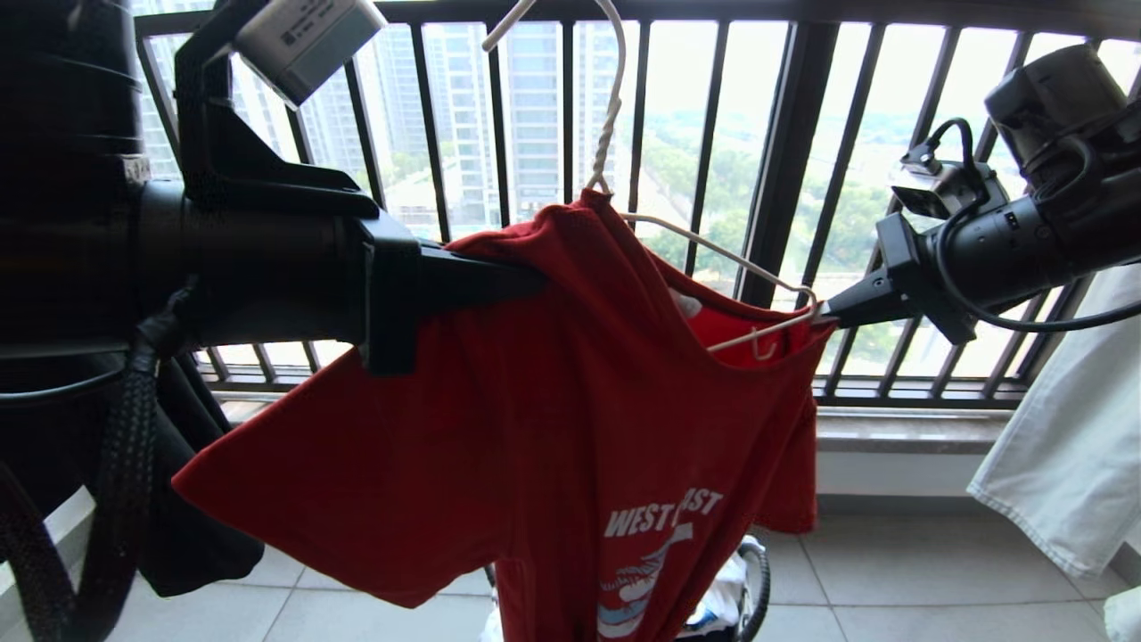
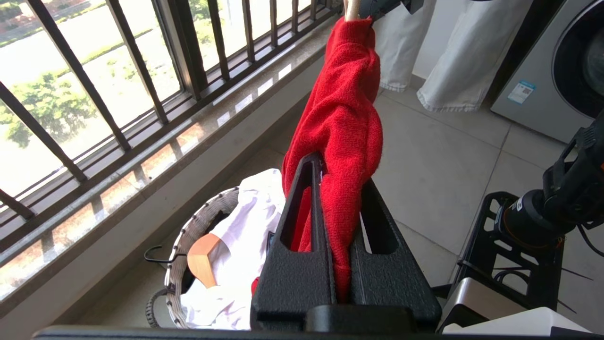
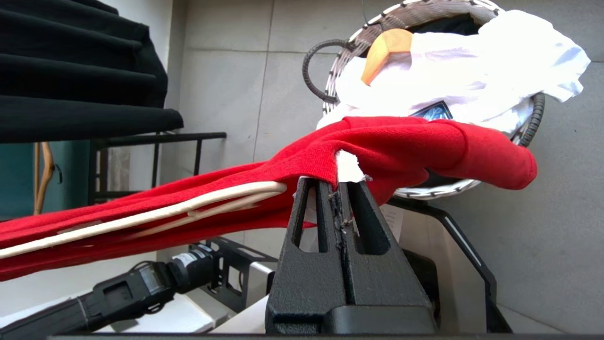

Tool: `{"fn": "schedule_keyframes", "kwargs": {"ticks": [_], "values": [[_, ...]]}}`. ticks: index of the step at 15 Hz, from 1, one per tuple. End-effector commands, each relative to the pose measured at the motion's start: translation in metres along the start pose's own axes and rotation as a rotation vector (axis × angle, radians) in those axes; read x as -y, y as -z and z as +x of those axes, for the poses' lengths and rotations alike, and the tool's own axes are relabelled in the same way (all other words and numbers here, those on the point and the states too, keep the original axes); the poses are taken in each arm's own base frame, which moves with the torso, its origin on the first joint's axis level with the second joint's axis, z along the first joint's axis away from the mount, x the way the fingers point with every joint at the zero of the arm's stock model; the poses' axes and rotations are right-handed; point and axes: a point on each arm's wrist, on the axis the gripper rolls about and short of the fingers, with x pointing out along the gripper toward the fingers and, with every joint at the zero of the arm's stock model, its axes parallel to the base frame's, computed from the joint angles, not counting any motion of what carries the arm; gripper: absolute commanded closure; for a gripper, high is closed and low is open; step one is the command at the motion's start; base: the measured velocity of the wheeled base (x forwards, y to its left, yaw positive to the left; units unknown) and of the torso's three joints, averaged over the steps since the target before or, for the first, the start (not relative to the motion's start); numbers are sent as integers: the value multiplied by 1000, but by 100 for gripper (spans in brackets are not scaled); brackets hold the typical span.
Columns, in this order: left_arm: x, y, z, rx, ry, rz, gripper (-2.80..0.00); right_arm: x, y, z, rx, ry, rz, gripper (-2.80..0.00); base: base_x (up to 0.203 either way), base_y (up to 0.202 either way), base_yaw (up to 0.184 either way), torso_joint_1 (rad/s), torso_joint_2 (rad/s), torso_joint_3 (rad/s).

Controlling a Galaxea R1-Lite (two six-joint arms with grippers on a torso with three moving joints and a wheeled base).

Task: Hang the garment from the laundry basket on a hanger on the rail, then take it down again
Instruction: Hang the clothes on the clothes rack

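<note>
dressing step: left pincer pinching red garment at one shoulder, right pincer pinching fabric at hanger tip. next, probably: pull collar over that exposed arm.

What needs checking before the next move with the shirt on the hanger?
1. Left gripper shut on shirt: ok.
2. Right gripper shut on the shirt's other shoulder: ok.
3. Hanger fully inside shirt: not ok, one arm shows bare.
4. Hook on rail: cannot tell, the hook top is out of frame.
5. Basket below the shirt: ok.
</note>
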Motion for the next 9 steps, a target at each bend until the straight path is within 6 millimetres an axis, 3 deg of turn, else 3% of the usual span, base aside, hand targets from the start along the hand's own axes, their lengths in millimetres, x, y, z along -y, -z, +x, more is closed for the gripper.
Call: {"fn": "schedule_keyframes", "kwargs": {"ticks": [1, 9], "values": [[-1, 2, 4, -12, 3, -3, 0, 0, -5, -1, -15, 10, 19, 0, 0, 0, 0, 0, 0, 0], [-2, 14, 20, -62, 24, 28, 0, -3, -11, -14, 32, 28, 11, 0, 0, 0, 0, 0, 0, 0]]}}
